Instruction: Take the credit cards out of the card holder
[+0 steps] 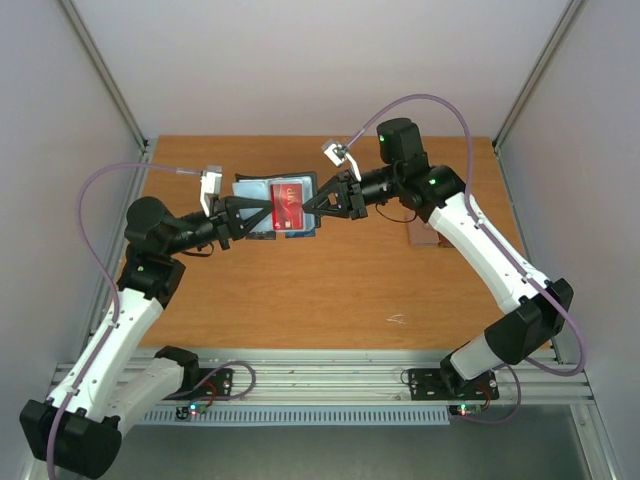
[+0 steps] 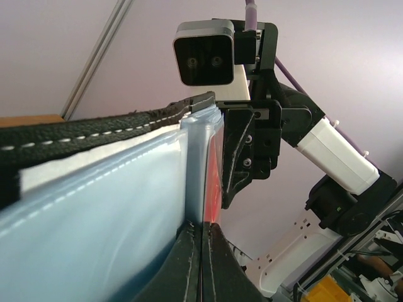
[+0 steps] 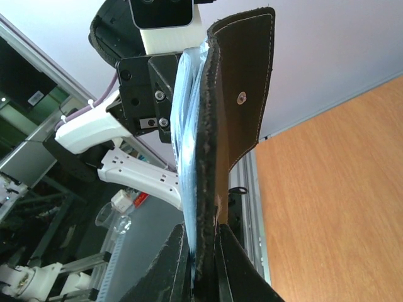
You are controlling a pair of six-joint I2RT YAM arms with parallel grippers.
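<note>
– While the card holder (image 1: 262,195) hung over the table (image 1: 330,290), what held it?
– The left claw (image 1: 262,214) was closed on its pale blue pockets; the right claw (image 1: 308,205) was closed on its black cover. A red card (image 1: 289,206) showed inside it.

Card holder (image 1: 256,192): black outside, white stitching, pale blue pockets. Card (image 1: 288,205): red with white lettering. Table (image 1: 330,290): orange-brown wood. Arms (image 1: 130,320): white and black. Cables (image 1: 425,97): lilac.
</note>
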